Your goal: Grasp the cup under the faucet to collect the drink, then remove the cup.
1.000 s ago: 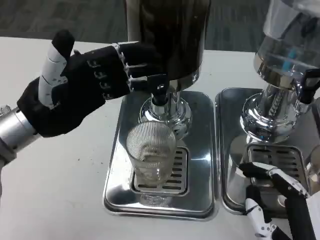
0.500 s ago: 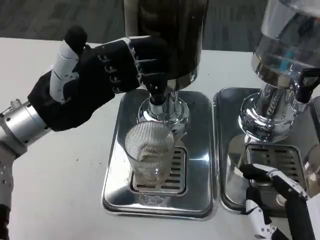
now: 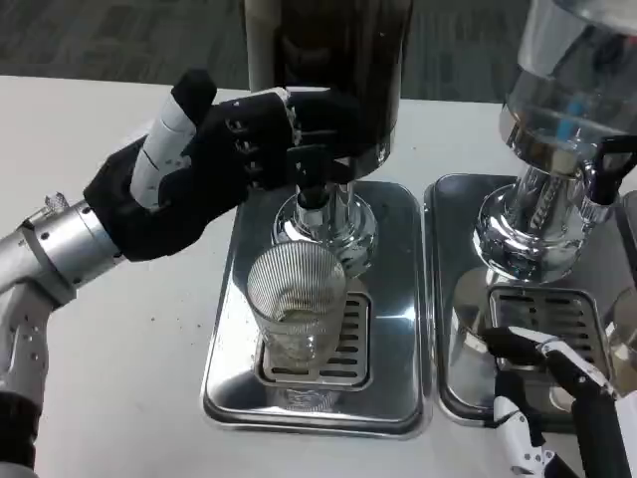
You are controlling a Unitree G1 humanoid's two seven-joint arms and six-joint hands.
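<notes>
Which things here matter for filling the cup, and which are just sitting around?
In the job: ribbed glass cup on the drip tray, black faucet, dark drink dispenser, left hand at the faucet.

Just there: second dispenser, its tray, right hand.

The white table (image 3: pixel 109 378) carries two steel drip trays, one at centre (image 3: pixel 231 329), another at right (image 3: pixel 450 299).

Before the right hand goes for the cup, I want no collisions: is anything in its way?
Nothing stands between them. The right hand rests over the neighbouring dispenser's drip tray, and the ribbed cup sits on the tray beside it. Only the two trays' low rims lie on that path. The left hand is up at the faucet.
</notes>
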